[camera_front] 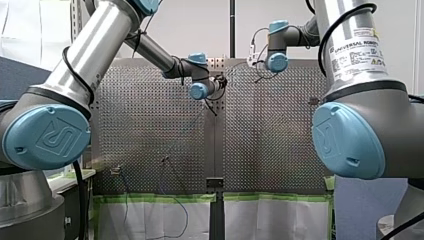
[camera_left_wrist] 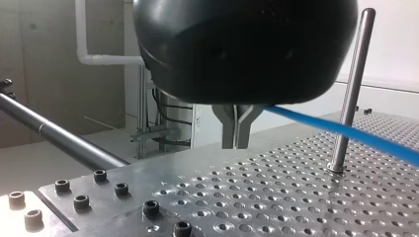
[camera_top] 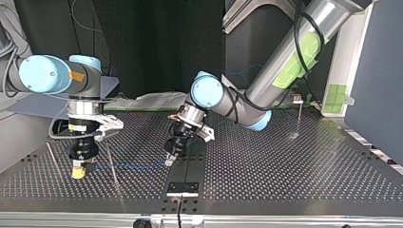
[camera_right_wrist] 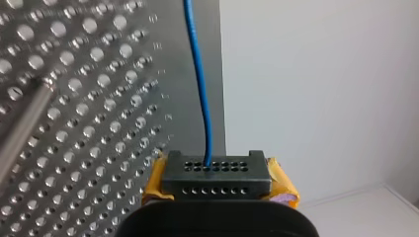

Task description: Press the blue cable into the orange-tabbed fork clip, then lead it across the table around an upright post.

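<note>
The blue cable (camera_top: 128,166) is stretched low over the perforated table (camera_top: 285,171) between my two grippers. My left gripper (camera_top: 170,160), with metal fingers, is shut on the cable (camera_left_wrist: 346,132) in the left wrist view (camera_left_wrist: 236,143). Beside it, the cable runs past an upright metal post (camera_left_wrist: 352,89). My right gripper (camera_top: 78,172) has yellow pads and stands at the top view's left. In the right wrist view (camera_right_wrist: 215,175) it is shut on the cable (camera_right_wrist: 200,74), which leads straight ahead. A thin post (camera_top: 113,166) rises between the grippers.
A small clip on a stem (camera_top: 298,99) stands far off at the top view's right. A black plate (camera_top: 183,187) lies at the near edge's middle. Another thin rod (camera_top: 52,159) leans beside my right gripper. Bolt heads (camera_left_wrist: 81,201) sit under my left gripper.
</note>
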`<state>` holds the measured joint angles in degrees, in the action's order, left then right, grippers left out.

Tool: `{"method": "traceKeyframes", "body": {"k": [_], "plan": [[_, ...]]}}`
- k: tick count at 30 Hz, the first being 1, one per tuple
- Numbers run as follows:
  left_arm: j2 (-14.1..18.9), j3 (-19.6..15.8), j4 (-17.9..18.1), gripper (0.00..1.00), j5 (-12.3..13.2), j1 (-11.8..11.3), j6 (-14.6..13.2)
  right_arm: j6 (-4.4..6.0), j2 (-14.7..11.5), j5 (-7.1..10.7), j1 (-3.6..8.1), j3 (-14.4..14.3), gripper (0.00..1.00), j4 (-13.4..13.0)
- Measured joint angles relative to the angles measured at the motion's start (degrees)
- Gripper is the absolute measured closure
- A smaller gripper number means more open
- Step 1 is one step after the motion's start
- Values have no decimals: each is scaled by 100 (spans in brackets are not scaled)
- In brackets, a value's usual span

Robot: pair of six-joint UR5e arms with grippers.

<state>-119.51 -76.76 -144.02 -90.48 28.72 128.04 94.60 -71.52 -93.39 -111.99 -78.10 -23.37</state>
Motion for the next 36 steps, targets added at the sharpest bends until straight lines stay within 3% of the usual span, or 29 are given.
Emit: {"method": "traceKeyframes", "body": {"k": [6, 13, 19, 28, 36], "plan": [[-142, 125, -91, 99, 38, 23, 113, 103, 0, 10, 144, 0, 100, 57], [-477, 498, -312, 99, 45, 154, 173, 128, 3, 13, 309, -7, 100, 118], [-560, 763, -324, 99, 61, 171, 326, 153, 28, 16, 465, -11, 100, 134], [-880, 855, -356, 99, 114, 232, 360, 211, 156, 14, 652, -174, 100, 126], [-913, 858, -298, 99, 50, 217, 361, 221, 414, 16, 782, -348, 100, 105]]}}
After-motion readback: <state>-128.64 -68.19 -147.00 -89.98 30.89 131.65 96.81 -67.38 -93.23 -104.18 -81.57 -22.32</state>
